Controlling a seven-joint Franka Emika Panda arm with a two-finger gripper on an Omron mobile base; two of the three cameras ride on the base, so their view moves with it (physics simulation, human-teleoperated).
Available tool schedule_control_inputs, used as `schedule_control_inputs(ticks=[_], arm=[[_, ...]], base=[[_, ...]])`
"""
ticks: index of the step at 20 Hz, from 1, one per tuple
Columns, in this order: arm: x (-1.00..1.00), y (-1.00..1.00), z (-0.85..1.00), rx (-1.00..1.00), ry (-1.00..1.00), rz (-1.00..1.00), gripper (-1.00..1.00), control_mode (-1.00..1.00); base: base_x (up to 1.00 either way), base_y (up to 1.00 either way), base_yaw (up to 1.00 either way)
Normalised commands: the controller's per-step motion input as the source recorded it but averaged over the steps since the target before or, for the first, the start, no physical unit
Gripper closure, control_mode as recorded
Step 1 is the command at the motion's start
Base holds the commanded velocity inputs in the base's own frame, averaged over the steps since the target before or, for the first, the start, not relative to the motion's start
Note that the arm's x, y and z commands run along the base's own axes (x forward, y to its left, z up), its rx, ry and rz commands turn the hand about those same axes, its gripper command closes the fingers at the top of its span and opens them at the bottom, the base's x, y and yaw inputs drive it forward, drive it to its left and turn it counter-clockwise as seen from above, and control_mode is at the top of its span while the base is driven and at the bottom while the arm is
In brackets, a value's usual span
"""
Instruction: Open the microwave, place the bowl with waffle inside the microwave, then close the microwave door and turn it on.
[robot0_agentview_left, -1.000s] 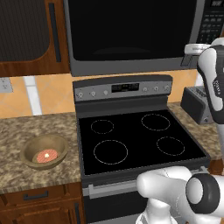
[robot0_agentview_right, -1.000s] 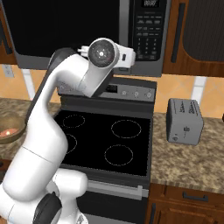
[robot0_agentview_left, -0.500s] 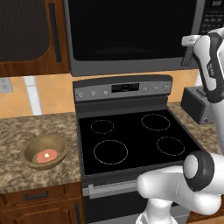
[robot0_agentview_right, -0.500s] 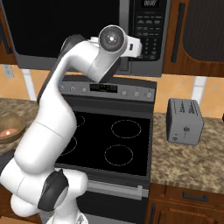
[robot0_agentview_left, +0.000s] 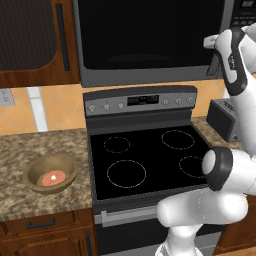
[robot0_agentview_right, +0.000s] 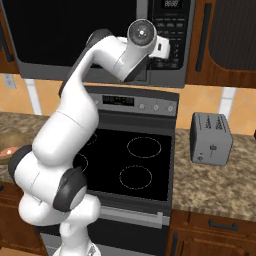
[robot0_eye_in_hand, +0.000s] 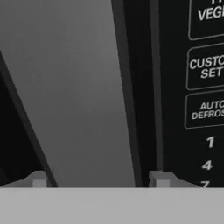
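Note:
The microwave (robot0_agentview_left: 150, 75) hangs above the stove with its door (robot0_agentview_left: 145, 35) closed. My gripper (robot0_eye_in_hand: 99, 180) is open and raised close against the door's right side, beside the button panel (robot0_agentview_right: 172, 20). In the hand view a wide grey vertical strip of the door (robot0_eye_in_hand: 74, 87) fills the gap between my fingertips (robot0_eye_in_hand: 39, 179), and the keypad (robot0_eye_in_hand: 205, 109) lies to the right. The tan bowl (robot0_agentview_left: 51, 172) rests on the left counter, far from the gripper. The reddish waffle (robot0_agentview_left: 53, 177) lies inside it. The bowl's edge (robot0_agentview_right: 7, 149) peeks past the arm.
A black glass stove top (robot0_agentview_left: 150, 160) sits below the microwave, with its control strip (robot0_agentview_left: 142, 102) behind. A grey toaster (robot0_agentview_right: 211, 137) stands on the right granite counter (robot0_agentview_right: 220, 180). Brown cabinet doors (robot0_agentview_left: 35, 40) flank the microwave.
The arm has lifted and carried the gripper up and in toward the microwave door's right edge, close to the button panel. Bowl and waffle have not moved.

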Motion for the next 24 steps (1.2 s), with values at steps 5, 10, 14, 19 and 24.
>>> schedule_control_inputs(ticks=[5, 10, 14, 19, 24], arm=[[0.72, -0.3, -0.02, 0.01, 0.0, 0.06, -1.0, -1.0], [0.38, 0.3, -0.22, 0.0, -0.07, 0.0, 1.0, -1.0], [-0.15, 0.86, -0.19, 0.0, -0.35, -0.1, 1.0, -1.0], [-0.31, 1.0, -0.33, 0.0, -0.37, -0.27, 1.0, -1.0], [-0.96, 0.84, -0.13, 0.0, -0.24, -0.45, 1.0, -1.0]], base=[[0.0, 0.0, 0.0], [0.0, 0.0, 0.0], [0.0, 0.0, 0.0], [0.0, 0.0, 0.0], [0.0, 0.0, 0.0]])
